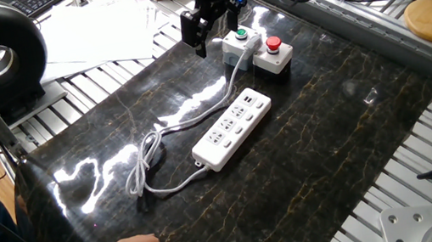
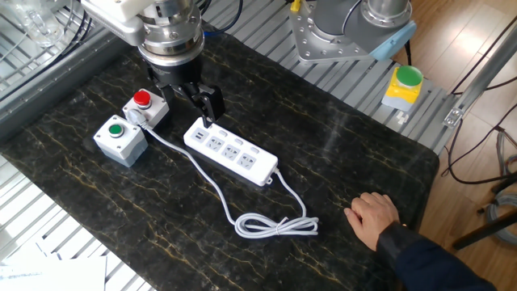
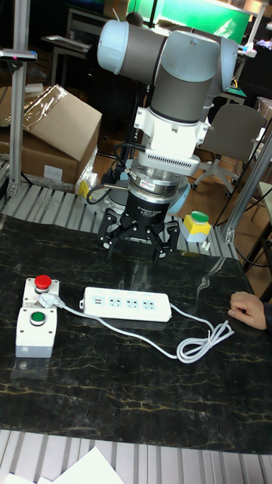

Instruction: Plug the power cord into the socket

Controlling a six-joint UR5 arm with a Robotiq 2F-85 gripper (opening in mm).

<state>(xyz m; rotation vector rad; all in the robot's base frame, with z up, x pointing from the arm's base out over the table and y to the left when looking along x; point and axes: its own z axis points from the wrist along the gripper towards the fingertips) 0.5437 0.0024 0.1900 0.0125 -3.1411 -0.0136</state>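
The socket is a long white power strip lying flat near the middle of the dark marble table. Its power cord leaves one end, coils in loose loops, and runs back along the strip. The small white plug lies between the two button boxes. My gripper hangs open and empty above the table, just behind the strip's end nearest the boxes, touching nothing.
A green-button box and a red-button box stand beside the strip's end. A person's hand rests on the table edge near the coil. A yellow button unit sits off the table's far side.
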